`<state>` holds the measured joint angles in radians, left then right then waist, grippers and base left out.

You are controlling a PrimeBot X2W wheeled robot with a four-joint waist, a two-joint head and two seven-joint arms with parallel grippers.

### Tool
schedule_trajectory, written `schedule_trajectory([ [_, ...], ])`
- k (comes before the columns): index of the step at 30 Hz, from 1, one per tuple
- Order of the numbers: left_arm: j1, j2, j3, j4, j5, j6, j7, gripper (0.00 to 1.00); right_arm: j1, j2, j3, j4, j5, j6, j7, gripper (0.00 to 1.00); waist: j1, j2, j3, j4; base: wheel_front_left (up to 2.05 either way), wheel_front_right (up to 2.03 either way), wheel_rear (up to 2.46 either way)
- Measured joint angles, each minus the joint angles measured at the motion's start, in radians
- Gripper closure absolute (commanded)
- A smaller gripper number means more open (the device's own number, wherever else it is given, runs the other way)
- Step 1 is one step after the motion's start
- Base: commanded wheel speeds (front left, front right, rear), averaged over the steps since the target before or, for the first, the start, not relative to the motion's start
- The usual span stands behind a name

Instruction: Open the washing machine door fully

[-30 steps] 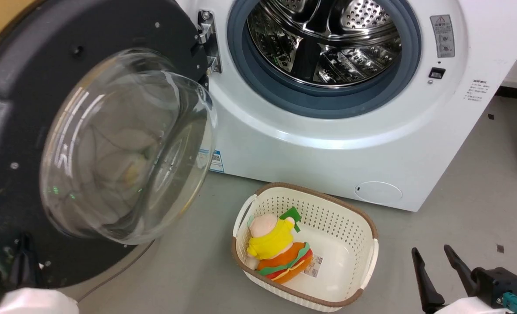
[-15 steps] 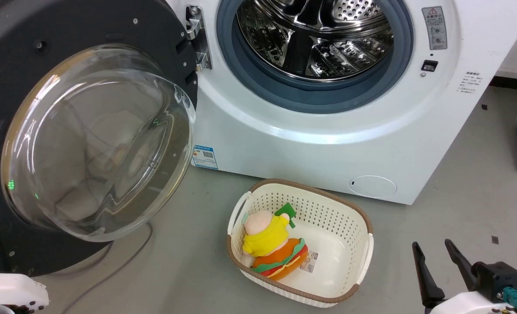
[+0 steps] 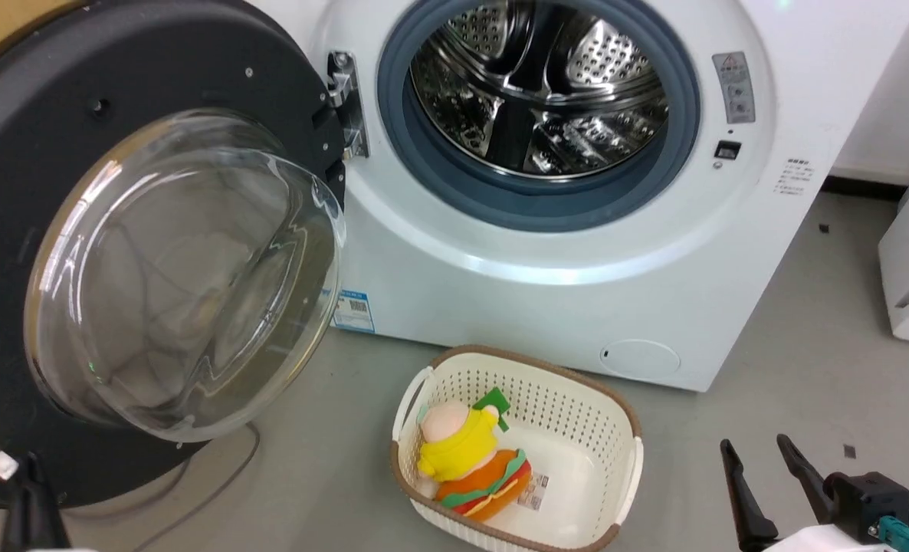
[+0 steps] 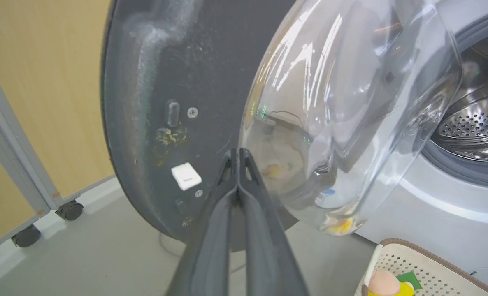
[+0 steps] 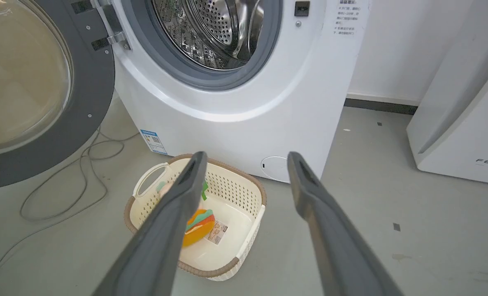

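Washing machine door is swung way out on the left, dark grey inner face toward the head camera, with the clear glass bowl bulging out of its middle. Left gripper sits low by the door's bottom edge, both fingers pressed together with nothing between them. The tips are right up at the dark face beside the bowl's rim, but I can't tell if they actually touch it. A thin cable loops on the floor under the door. The metal hinge ties the door to the washing machine, whose mouth is uncovered: blue-grey gasket around the steel drum. Just in front of the machine's lower front edge there's a cream basket on the floor, with a plush toy lying in its left end. Right gripper hangs over the floor right of the basket, fingers spread wide, holding nothing. A white appliance stands at the far right, apart from the machine.
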<state>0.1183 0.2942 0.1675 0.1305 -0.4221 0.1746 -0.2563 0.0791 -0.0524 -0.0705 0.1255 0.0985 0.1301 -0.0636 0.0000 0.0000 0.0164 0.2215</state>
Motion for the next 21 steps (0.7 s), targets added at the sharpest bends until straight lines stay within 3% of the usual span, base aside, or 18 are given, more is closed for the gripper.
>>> schedule_trajectory([
  [1,0.017,-0.011,-0.006,-0.018,0.006,0.002,0.0,0.0,0.0,0.0,0.0,0.0,0.0,0.0,0.0,0.0,0.0,0.0,-0.004,0.0,0.0,0.0,0.0],
  [12,0.098,-0.06,-0.159,-0.156,0.095,0.016,0.041,0.0,0.016,0.0,0.003,-0.013,0.0,0.0,-0.004,0.0,0.0,0.0,-0.03,-0.014,0.0,0.0,0.0],
  [16,0.076,-0.058,-0.231,-0.154,0.117,-0.029,0.055,0.0,0.016,0.0,0.012,-0.038,-0.003,0.0,-0.003,0.0,0.0,0.0,-0.031,-0.049,0.0,0.0,0.0],
  [21,0.044,-0.054,-0.271,-0.134,0.131,-0.054,0.058,0.0,0.016,0.0,0.003,-0.062,-0.009,0.0,0.005,0.0,0.0,0.0,-0.031,-0.096,0.0,0.0,0.0],
])
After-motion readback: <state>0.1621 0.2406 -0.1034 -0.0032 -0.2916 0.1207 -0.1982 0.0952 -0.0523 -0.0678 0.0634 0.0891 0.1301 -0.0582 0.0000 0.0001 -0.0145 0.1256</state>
